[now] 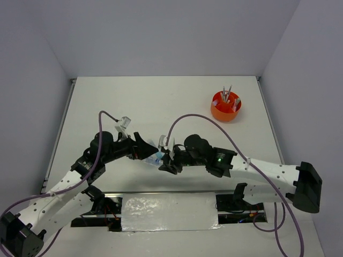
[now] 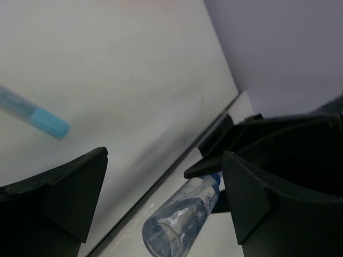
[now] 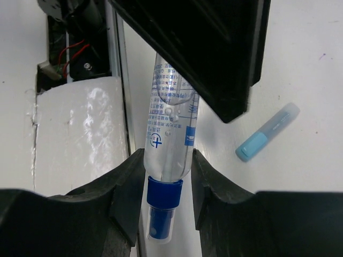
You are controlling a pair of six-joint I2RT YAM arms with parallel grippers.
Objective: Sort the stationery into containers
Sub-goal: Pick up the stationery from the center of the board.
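This looks like a robotics lab: a white table [image 1: 161,101] boxed in by plain pale walls [image 1: 161,32], a left arm [image 1: 53,201] and right arm [image 1: 268,170] bolted at its near edge (purple cables [image 1: 190,115] looping loose, wiring [image 3: 75,51] exposed).

Blue marker [image 2: 37,116], partly off-frame.

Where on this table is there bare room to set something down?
Bare: the white table's far half, from its left edge to the round orange plastic organiser, and the patch between organiser and right arm. Crowded: near centre, where left tool and right tool meet around the clear blue-capped tube, a light-blue marker beside.
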